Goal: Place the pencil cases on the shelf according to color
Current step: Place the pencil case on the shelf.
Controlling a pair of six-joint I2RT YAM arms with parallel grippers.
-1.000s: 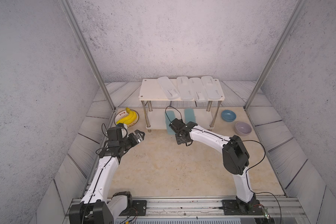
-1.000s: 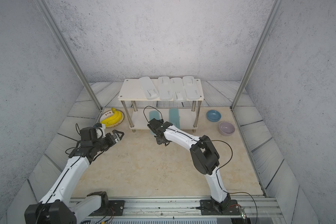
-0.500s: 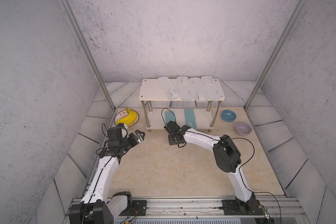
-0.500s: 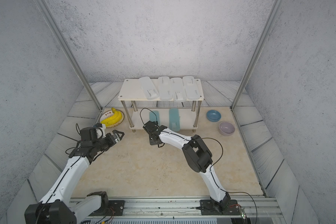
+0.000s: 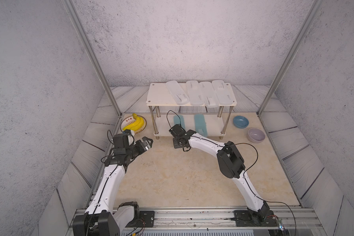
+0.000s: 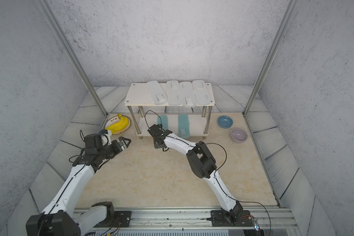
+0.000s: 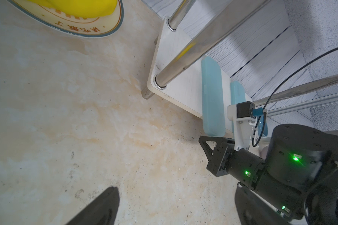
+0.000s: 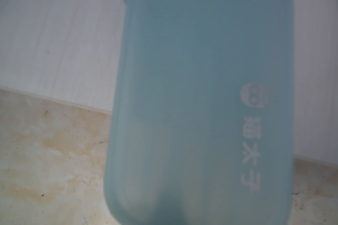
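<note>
Beige marbled tabletop [image 5: 172, 179] under shelf [image 5: 157, 96]; grey speckled walls [image 5: 182, 40]; sloped wood-grain panels [image 5: 284, 143].

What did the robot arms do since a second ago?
The right gripper closed its jaws and slid to the robot's left and slightly toward the shelf, by the overhanging teal pencil case. The left gripper stayed open and still; the four white cases stayed on top.

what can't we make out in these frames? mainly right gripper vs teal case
- Whether the right gripper touches the teal case: the arm covers the case's near end in both top views; no fingers show in the right wrist view.
- Far ends of that case and the second teal case: under the shelf top board, top views.
- Labels on the white cases: too small, top views.
</note>
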